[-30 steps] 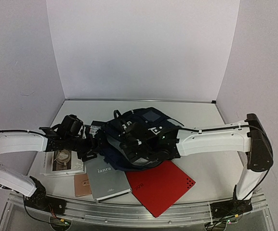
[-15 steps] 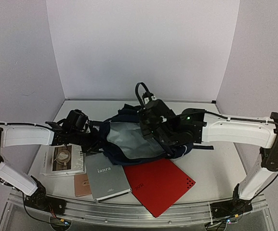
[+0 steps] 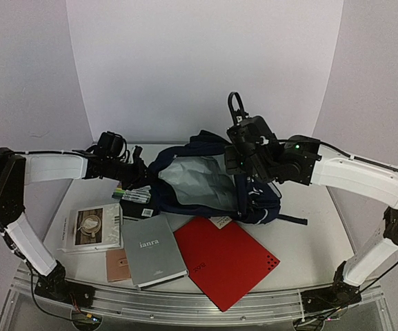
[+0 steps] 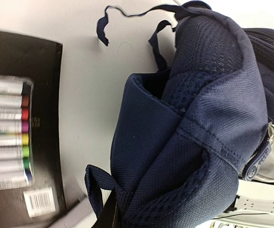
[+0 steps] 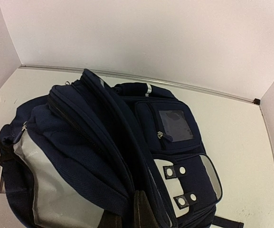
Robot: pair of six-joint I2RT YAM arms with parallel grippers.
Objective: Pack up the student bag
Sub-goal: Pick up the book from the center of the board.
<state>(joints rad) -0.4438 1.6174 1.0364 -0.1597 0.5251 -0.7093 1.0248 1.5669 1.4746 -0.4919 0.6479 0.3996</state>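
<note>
Robot lab test cell: plain white panel walls (image 3: 205,69) box in a white surface (image 3: 316,241); left arm (image 3: 54,167) and right arm (image 3: 357,176) bolted to an aluminium rail (image 3: 185,305).

Overhead, two wrist close-ups, shared bag (image 3: 199,183)

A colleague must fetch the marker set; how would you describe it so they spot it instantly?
Find the navy student bag mid-table. Beside its left edge, beyond the grey book, lies the marker set: a clear case on a black book, showing a row of coloured caps, the only multicoloured item there.
</note>
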